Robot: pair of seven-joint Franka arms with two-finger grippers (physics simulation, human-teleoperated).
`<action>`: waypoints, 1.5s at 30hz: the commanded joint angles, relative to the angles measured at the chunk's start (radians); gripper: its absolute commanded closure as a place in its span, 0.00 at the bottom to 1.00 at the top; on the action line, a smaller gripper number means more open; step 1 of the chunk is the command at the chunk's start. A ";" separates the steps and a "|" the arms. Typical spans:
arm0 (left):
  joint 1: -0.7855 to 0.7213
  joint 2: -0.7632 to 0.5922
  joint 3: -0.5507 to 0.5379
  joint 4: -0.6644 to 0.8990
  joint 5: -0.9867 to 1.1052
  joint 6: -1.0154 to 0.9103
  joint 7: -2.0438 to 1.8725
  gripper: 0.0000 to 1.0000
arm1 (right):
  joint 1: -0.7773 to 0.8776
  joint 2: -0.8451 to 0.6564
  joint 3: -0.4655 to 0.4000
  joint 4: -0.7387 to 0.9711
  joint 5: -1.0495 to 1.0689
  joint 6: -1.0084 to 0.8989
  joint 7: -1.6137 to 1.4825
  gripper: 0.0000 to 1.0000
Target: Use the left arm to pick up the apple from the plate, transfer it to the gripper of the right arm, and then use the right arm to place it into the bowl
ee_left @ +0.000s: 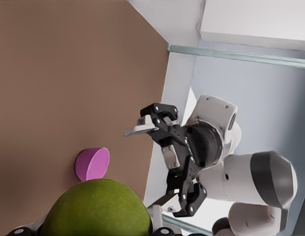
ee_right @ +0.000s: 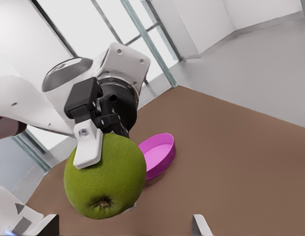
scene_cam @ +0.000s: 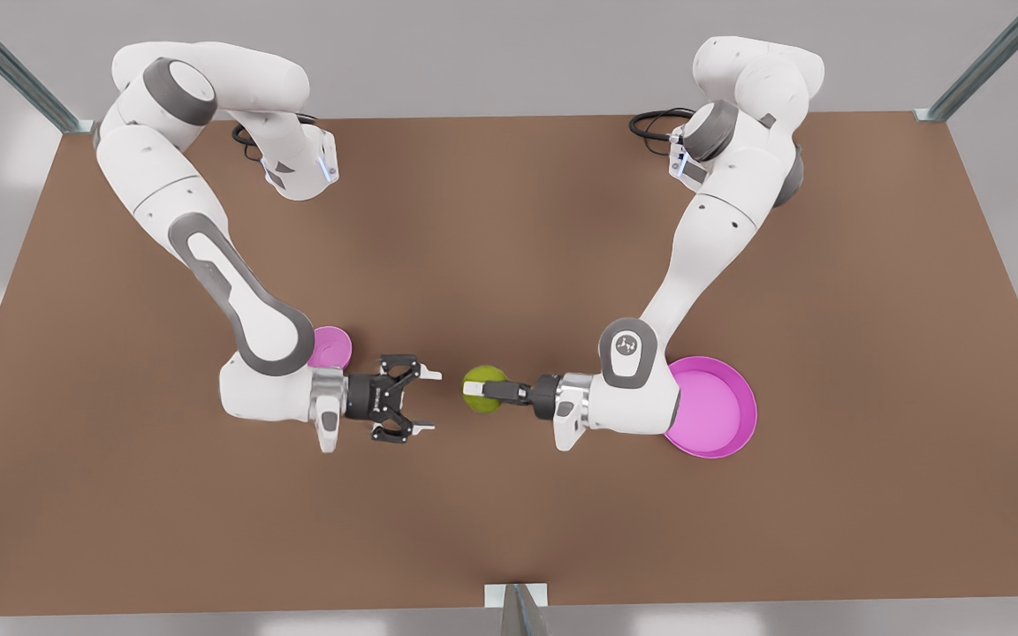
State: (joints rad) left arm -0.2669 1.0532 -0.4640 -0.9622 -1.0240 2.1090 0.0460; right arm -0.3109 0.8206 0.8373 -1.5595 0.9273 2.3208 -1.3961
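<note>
apple (ee_left: 96, 209) clamped in left hand (scene_cam: 484, 389), lifted above bench (scene_cam: 509, 512) mid-span | plate (scene_cam: 717, 411) on bench under left arm (scene_cam: 695, 256), front view's right | right arm (scene_cam: 208, 247), front view's left | right hand (scene_cam: 428, 403) fingers spread apart, facing apple, close but not touching | bowl (scene_cam: 332, 346) just behind right wrist

Left gripper (scene_cam: 484, 389) clamped, right gripper (scene_cam: 425, 402) spread

Front view overhead, far; wrist views close, facing each other, sharing apple (scene_cam: 483, 389).
</note>
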 commanded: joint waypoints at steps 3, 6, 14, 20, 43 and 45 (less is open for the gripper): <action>0.000 -0.001 -0.001 0.000 -0.004 0.017 0.163 0.17 | 0.010 0.026 0.022 -0.010 0.039 0.083 -0.799 0.00; 0.000 -0.002 -0.002 0.000 -0.004 0.019 0.164 0.17 | 0.016 0.038 0.037 -0.010 0.077 0.081 -0.824 0.00; -0.002 -0.004 -0.005 0.000 -0.002 0.052 0.184 0.17 | 0.036 0.055 0.066 -0.014 0.139 0.103 -0.822 0.00; -0.008 -0.002 -0.005 -0.001 -0.004 0.062 0.181 0.17 | 0.047 0.068 0.066 -0.002 0.145 0.106 -0.822 0.00; -0.014 -0.001 -0.005 -0.003 -0.004 0.074 0.186 0.17 | 0.104 0.114 0.066 0.039 0.156 0.138 -0.807 0.19; -0.015 -0.001 -0.005 -0.003 -0.004 0.075 0.187 0.17 | 0.101 0.114 0.066 0.039 0.157 0.137 -0.805 0.19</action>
State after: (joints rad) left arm -0.2809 1.0544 -0.4689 -0.9651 -1.0266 2.1838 0.2076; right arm -0.2090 0.9357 0.9027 -1.5206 1.0807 2.4584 -2.1408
